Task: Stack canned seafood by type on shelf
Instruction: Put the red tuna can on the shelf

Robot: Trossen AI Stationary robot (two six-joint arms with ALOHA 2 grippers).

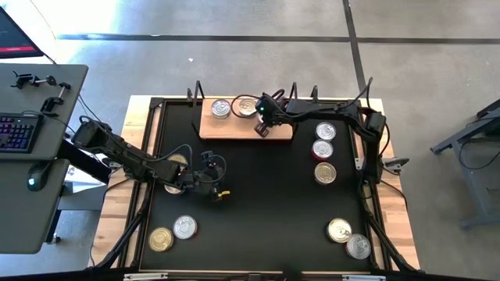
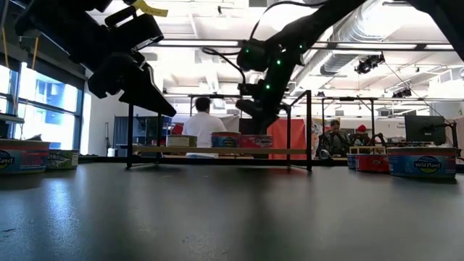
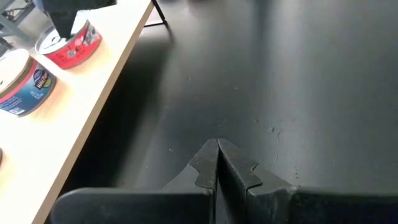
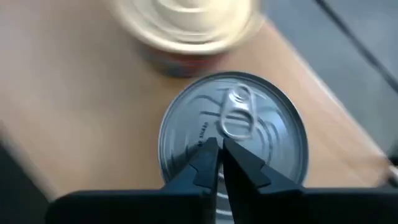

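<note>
The gold-lidded can behind is blurred, its top edge cropped.

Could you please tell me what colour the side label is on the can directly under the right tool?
Red, seen best in the left wrist view: the can on the shelf.

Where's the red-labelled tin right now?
In the high view the red-labelled tin sits on the wooden shelf at the table's far edge, toward the shelf's right end, directly under the right gripper, beside a gold-lidded tin.

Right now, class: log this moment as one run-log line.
right gripper: shut, above silver-lidded can on shelf | left gripper: shut, empty, over table
</note>
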